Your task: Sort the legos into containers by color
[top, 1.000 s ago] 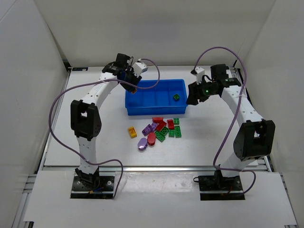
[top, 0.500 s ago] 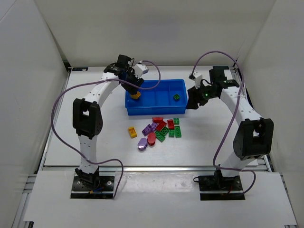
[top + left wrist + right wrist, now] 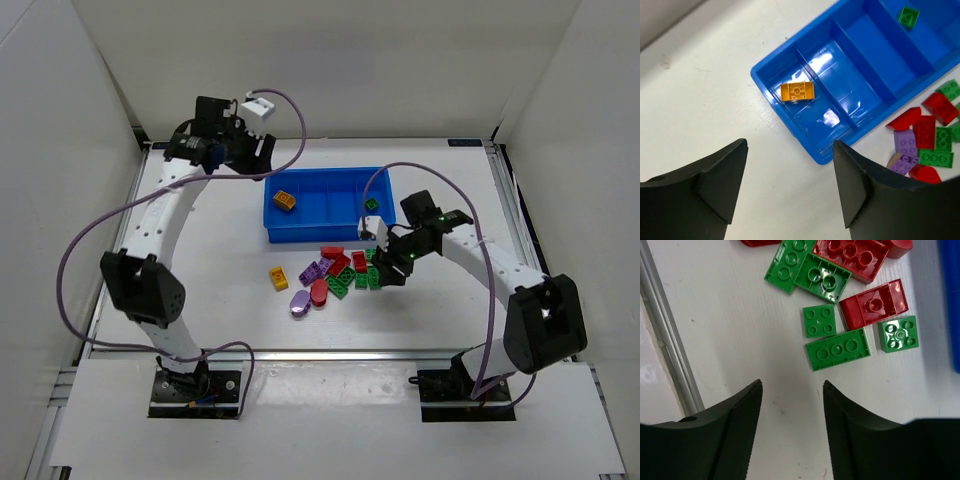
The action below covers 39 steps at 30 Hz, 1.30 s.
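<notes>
The blue tray lies in the middle of the table. An orange lego rests in its leftmost compartment and a green lego in its rightmost. Loose red, green and purple legos are piled just in front of the tray, with a yellow brick and a rounded purple one to their left. My left gripper hangs open and empty, up and left of the tray, looking down on the orange lego. My right gripper is open above bare table, just short of a long green brick.
White enclosure walls stand on three sides. A metal rail runs along the table's edge near my right gripper. Purple cables loop from both arms over the table.
The orange lego dropped from my left gripper into the leftmost compartment; that gripper opened and pulled back up and left. My right arm swung from beside the tray down to the pile.
</notes>
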Available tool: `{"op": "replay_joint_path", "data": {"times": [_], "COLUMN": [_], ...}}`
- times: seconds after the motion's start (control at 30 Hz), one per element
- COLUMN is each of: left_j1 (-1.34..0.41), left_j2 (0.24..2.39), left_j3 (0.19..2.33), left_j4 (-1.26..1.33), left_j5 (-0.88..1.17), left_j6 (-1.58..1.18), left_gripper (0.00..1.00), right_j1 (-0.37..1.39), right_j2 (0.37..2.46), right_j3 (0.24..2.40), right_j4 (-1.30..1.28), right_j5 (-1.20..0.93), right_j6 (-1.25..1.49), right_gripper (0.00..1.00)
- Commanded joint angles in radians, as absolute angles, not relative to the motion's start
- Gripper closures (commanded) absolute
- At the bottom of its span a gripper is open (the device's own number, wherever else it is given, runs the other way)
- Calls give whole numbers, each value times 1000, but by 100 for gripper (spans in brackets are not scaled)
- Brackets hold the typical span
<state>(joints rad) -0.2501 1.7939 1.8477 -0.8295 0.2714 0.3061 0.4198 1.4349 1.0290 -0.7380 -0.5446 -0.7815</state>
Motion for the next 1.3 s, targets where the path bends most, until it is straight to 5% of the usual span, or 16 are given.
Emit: {"op": "replay_joint_path", "data": {"times": [0.0, 0.27, 1.27], "left_j1": [-229, -193, -114], "left_j2": [1649, 1559, 1548], "left_j3": [1763, 1612, 1503], "left_j4": [-830, -830, -827], "left_j5": [288, 299, 351], "left_j6": [256, 244, 247], "left_gripper": [19, 12, 12], "right_j1": [426, 403, 407], "right_j2": [1454, 1597, 1917], "right_j3": [1028, 1107, 1308], "right_j4": [-652, -635, -592], "right_j5": [-508, -532, -479], "right_j6": [-897, -1002, -1014], "right_gripper": [45, 44, 43]}}
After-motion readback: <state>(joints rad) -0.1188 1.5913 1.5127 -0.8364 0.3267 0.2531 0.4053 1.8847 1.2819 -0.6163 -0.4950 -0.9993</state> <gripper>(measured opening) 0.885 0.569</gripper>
